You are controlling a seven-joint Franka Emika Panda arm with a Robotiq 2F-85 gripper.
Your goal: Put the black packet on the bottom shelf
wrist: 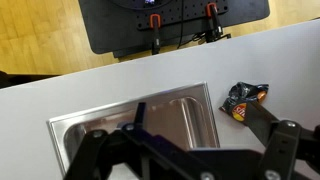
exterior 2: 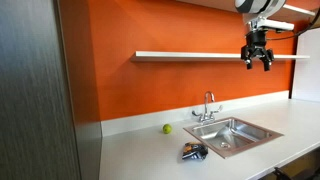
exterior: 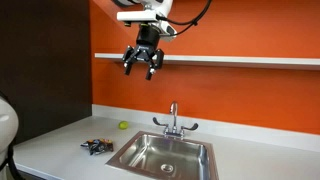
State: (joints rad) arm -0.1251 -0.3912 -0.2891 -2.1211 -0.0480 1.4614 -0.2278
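Note:
The black packet point(exterior: 97, 146) lies crumpled on the white counter beside the sink; it also shows in an exterior view point(exterior 2: 194, 152) and in the wrist view point(wrist: 244, 98), with orange and red print. My gripper point(exterior: 143, 66) hangs high in the air, level with the white wall shelf point(exterior: 230, 60), far above the packet. Its fingers are spread open and hold nothing. In an exterior view the gripper point(exterior 2: 259, 60) is in front of the shelf point(exterior 2: 190, 55). In the wrist view the finger links fill the lower edge.
A steel sink point(exterior: 165, 155) with a faucet point(exterior: 174, 120) is set into the counter. A small green ball point(exterior: 124, 126) rests near the orange wall. A dark cabinet panel point(exterior 2: 35, 90) stands at the counter's end.

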